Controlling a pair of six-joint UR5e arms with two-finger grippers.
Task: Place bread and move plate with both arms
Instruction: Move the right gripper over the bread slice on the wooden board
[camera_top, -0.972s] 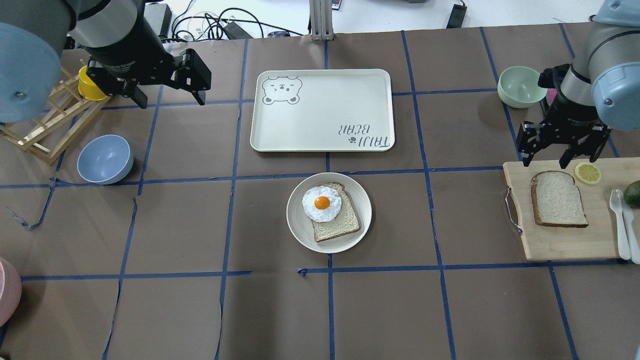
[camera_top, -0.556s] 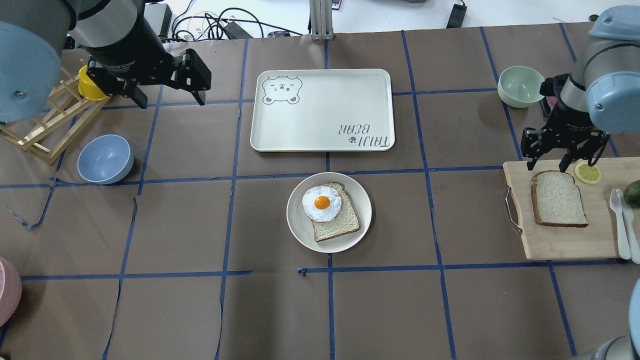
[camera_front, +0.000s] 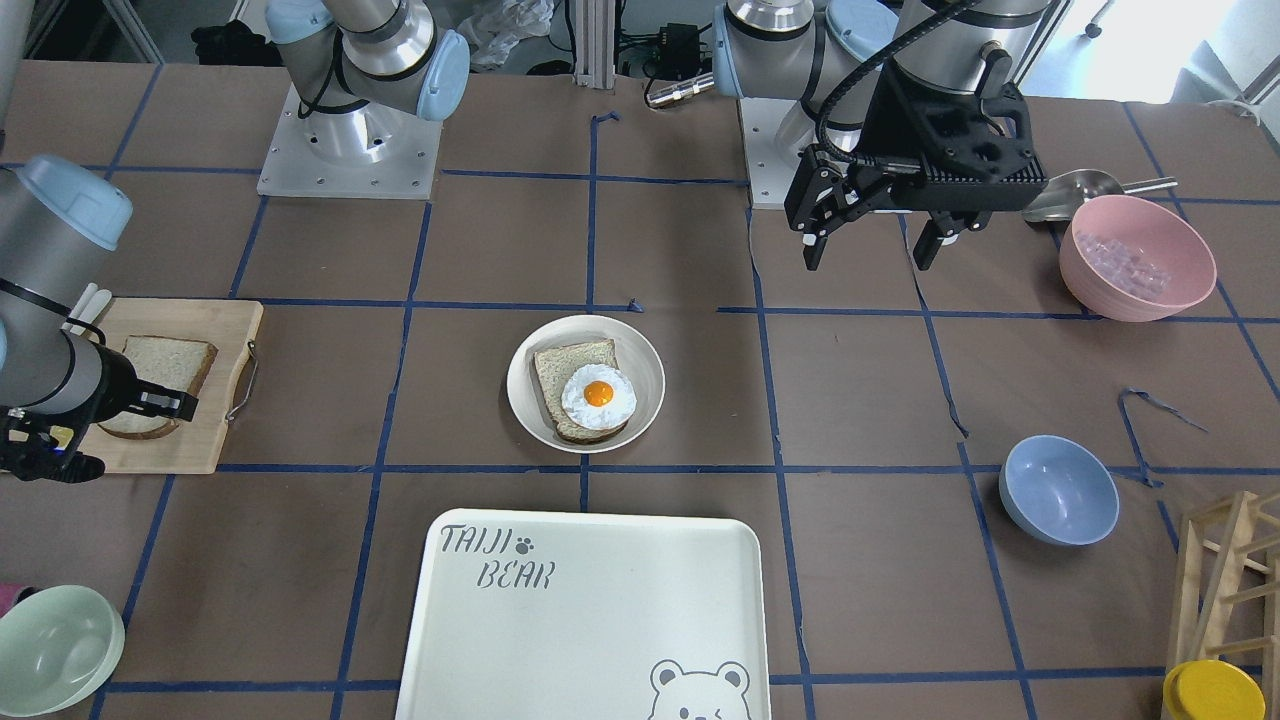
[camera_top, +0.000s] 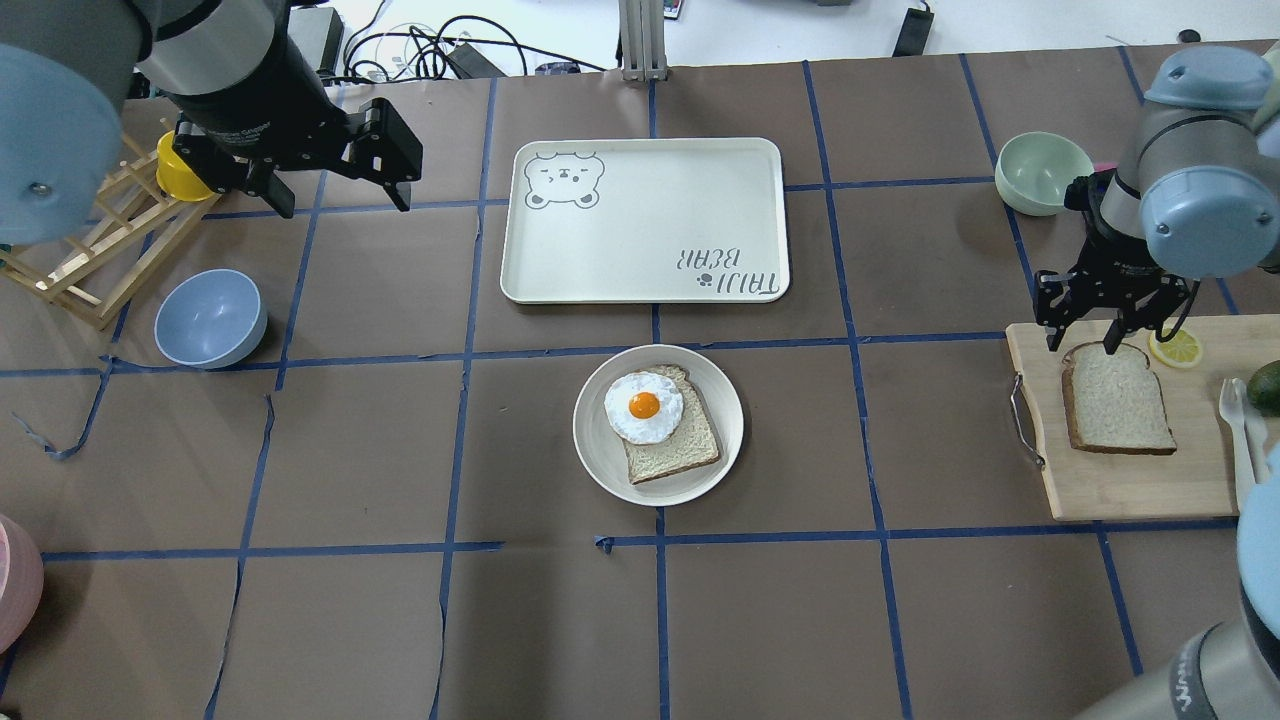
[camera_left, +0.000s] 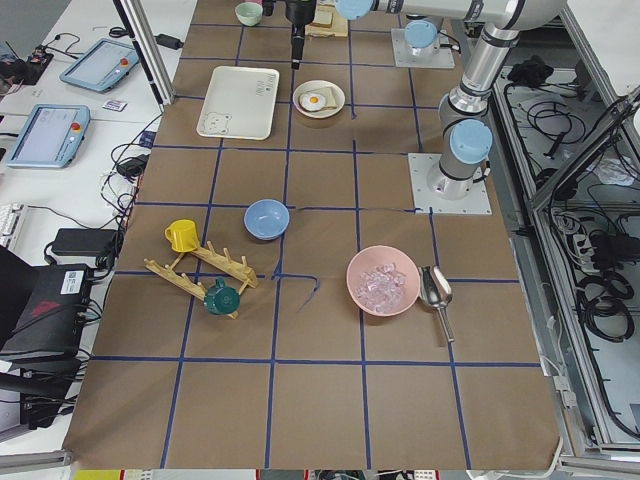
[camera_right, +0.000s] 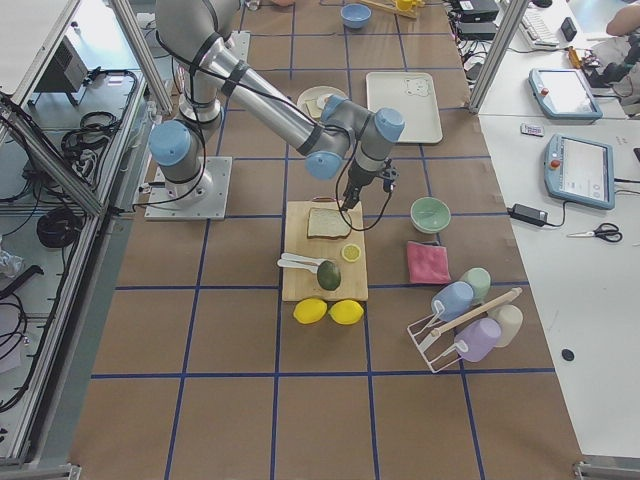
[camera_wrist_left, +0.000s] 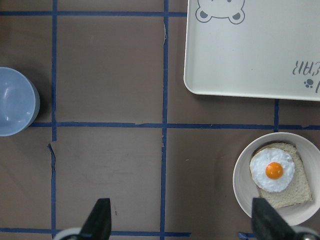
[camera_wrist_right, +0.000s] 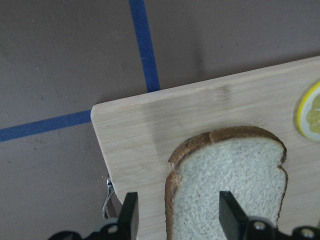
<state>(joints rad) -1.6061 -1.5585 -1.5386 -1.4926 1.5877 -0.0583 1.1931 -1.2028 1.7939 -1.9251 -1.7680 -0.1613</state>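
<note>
Since the earlier overhead frames, the right end effector (camera_top: 1081, 342) has come in from 12 o'clock and dropped toward the bread (camera_top: 1118, 400). The left end effector (camera_top: 342, 203) has not shifted; it hangs with its fingers apart at 10 o'clock of the plate (camera_top: 600, 460).

The bread lies flat on the cutting board (camera_top: 1100, 490), well apart from the plate at its 3 o'clock, with a lemon slice (camera_top: 1175, 346) just beside its 1 o'clock corner. The right end effector's fingers are spread and hold nothing. In the wrist view one finger stands over bare board outside the crust and the other over the crumb.

The slice is probably light, soft and floppy, and easy to crush or tear. The firmer crust near the domed edge looks like the best place to pinch it, gently.
</note>
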